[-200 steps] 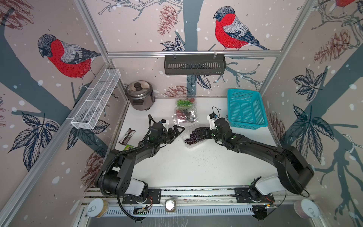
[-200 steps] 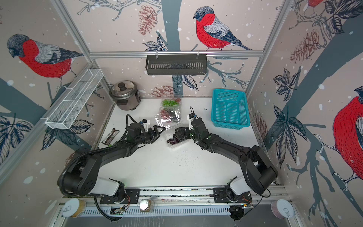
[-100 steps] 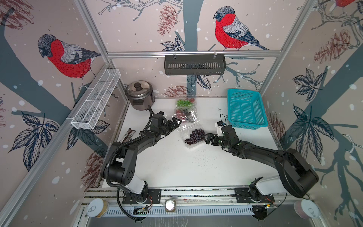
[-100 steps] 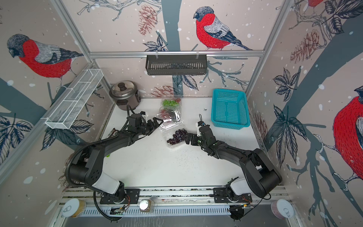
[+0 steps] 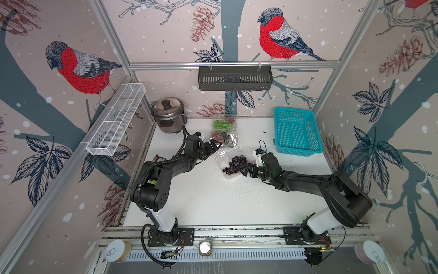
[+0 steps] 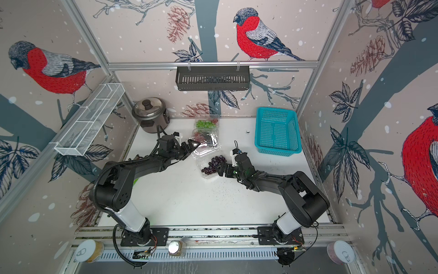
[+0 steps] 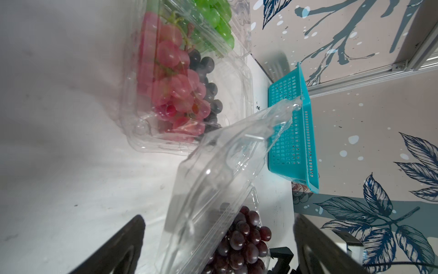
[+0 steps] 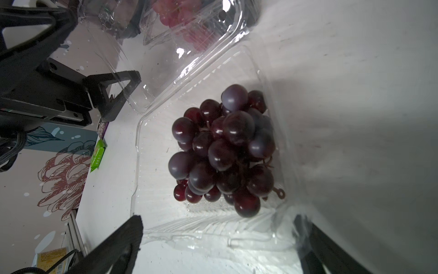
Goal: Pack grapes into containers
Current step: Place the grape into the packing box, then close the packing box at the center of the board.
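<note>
Right gripper (image 5: 244, 169) came down since earlier, we note — jaws wide, empty; left gripper (image 5: 214, 146) spread at raised lid (image 7: 213, 180). Dark grapes (image 5: 234, 163) lie in near open container (image 5: 220, 160).

3 containers (image 5: 221, 158), 1 turquoise basket (image 5: 299, 149), 1 rice cooker (image 5: 168, 115)

The dark grapes (image 8: 222, 151) have smooth, glossy skins, some with a faint dusty bloom; the red grapes (image 7: 173, 95) and green grapes (image 7: 218, 21) shine as well. The open container (image 8: 138, 151) is thin clear plastic, glossy and ribbed, and its lid (image 7: 213, 180) catches bright glints. The basket (image 5: 294, 150) is turquoise perforated plastic. The rice cooker (image 5: 168, 116) is brushed steel. The white surface (image 5: 213, 201) is matt and lightly speckled. The left tool (image 5: 213, 146) and right tool (image 5: 244, 169) look like matt black plastic.
</note>
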